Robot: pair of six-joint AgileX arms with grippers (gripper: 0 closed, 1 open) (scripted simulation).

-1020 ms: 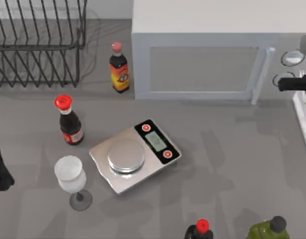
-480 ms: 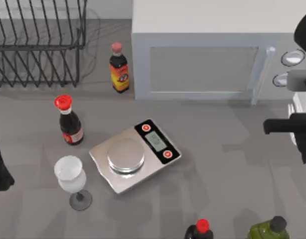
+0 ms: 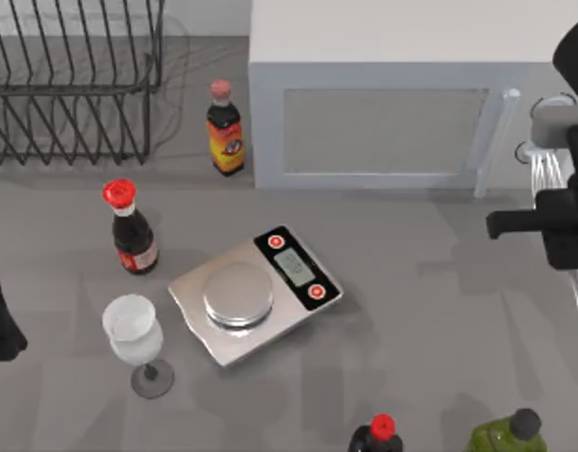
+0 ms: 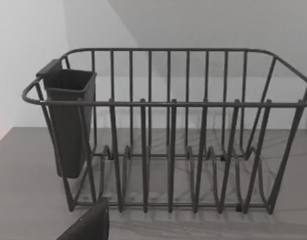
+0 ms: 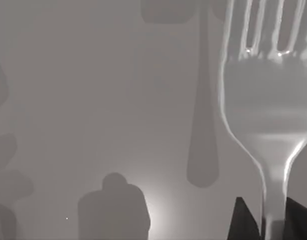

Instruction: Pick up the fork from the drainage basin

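The fork [image 5: 266,105] is clamped at its handle by the right gripper [image 5: 266,220], tines pointing away from the gripper along its long axis.

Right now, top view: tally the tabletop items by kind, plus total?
Bottles: 4, by the microwave, red-capped one, front red-capped one, green one
Wine glass: 1
Kitchen scale: 1
Microwave: 1
Dish rack: 1
Fork, held in the right gripper: 1
Total: 9
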